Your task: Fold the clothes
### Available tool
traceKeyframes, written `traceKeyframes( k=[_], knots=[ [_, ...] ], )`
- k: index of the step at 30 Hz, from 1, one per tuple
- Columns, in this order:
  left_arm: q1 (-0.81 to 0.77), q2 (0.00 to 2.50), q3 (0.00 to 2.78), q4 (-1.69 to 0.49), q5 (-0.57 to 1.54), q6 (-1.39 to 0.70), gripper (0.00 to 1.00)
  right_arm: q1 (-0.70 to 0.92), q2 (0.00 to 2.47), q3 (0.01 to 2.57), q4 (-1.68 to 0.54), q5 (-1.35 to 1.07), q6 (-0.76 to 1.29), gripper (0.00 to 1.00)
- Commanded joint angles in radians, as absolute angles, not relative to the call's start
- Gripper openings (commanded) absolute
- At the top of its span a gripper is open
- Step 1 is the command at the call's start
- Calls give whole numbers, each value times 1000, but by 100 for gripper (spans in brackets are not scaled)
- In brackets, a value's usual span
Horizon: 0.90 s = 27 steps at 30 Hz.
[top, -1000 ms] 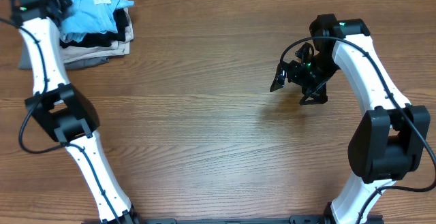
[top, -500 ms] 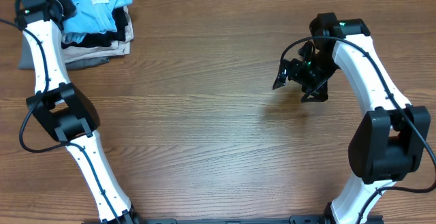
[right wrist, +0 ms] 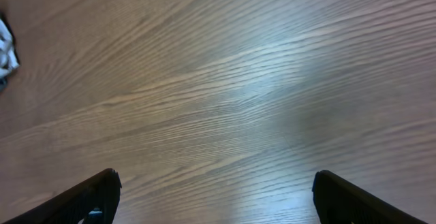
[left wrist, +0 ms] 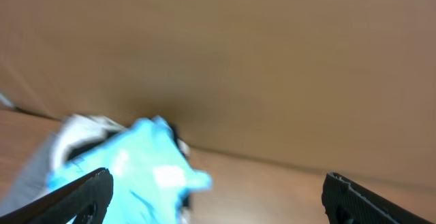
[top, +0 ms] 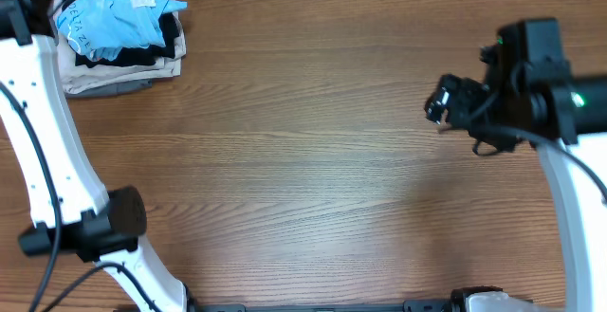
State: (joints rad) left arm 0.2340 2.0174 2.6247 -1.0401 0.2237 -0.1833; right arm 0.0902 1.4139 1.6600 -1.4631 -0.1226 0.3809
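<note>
Crumpled light sky-blue thin T-shirt (top: pixel 106 20) tops stack: black garment (top: pixel 152 52), beige folded garments (top: pixel 119 75), far-left corner of brown wooden bench (top: pixel 285 160). At right, well apart: white-and-black right arm (top: pixel 569 113).

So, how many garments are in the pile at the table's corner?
4, in one stack: the sky-blue T-shirt on top, a black garment under it, a beige garment below, and a grey garment lowest. More may be hidden.

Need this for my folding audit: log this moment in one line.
left hand open | right hand open | thin sky-blue T-shirt lying atop stacked garments, unheld
</note>
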Motion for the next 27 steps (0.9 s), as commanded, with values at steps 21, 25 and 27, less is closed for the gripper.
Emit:
traceKeyframes(
  k=[21,25,27],
  knots=[
    [196,2027,2615,-1365,259,-179,100,96,893,1294,-1483,-30,450,100],
    [196,2027,2615,-1365,259,-179,100,96,894,1294,-1483,-31,450,100],
    [196,2027,2615,-1365,259,-179,100,96,894,1294,-1496,-31,450,100]
  ],
)
